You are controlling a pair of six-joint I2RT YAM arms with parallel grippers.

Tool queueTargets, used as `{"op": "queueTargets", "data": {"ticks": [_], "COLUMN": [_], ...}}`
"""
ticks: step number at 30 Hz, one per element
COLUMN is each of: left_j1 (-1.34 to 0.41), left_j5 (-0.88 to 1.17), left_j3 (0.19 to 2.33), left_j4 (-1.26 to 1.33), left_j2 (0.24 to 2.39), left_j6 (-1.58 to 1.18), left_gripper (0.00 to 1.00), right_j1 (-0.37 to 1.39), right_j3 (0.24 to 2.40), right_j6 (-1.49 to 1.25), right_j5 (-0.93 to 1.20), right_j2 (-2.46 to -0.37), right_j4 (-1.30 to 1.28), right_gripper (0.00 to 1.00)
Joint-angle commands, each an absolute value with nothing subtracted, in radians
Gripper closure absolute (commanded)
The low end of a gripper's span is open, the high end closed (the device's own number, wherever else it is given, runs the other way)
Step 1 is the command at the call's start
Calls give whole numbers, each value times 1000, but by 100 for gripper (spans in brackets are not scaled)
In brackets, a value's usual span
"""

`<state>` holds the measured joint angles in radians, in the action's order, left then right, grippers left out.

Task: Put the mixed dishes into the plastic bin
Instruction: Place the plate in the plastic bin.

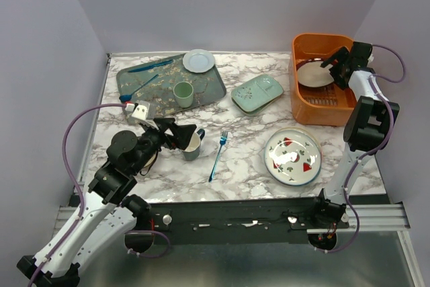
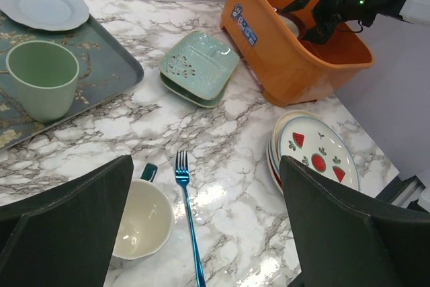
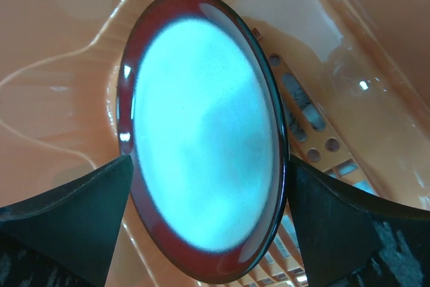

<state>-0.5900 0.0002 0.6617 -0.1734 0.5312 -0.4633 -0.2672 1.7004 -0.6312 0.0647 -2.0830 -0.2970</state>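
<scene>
Barely begun. In the orange bin (image 1: pixel 321 116), at the far right edge, one red-rimmed plate (image 1: pixel 314 73), leaning. Left to load: plate stack (image 1: pixel 293 156), pale-green divided dish (image 1: pixel 257 93), dark mug (image 1: pixel 193 144), with open marble top (image 1: pixel 242 159) around. Right gripper (image 1: pixel 336 66) spread wide about the plate, contact unclear; left gripper (image 1: pixel 176 132) agape, empty, near the mug.

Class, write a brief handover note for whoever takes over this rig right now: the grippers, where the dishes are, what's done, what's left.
Left gripper: open, hovering over the mug, not gripping it.
Right gripper: open, reaching into the orange bin, fingers either side of the red-rimmed plate.
Done: that plate sits tilted in the bin.
Left: mug, green divided dish and watermelon plate stack on the table; green cup and pale plate on the tray.
</scene>
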Motion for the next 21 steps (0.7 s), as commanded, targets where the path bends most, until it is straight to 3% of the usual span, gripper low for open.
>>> {"op": "queueTargets", "data": {"ticks": [1,21], "left_j1": [-586,-584], "left_j5": [40,66], "left_j3": [669,715], "left_j4": [-158,-192], "left_j2": [526,548], "left_j6": [-477,-505], "left_gripper": [1,1], "right_j1": [-258,-259], "right_j3": [1701,1638], "right_j6": [-595,-522], "right_j5": [25,6], "right_j2": [-2030,-1930], "right_j4": [-299,-324], "right_gripper": [0,0]}}
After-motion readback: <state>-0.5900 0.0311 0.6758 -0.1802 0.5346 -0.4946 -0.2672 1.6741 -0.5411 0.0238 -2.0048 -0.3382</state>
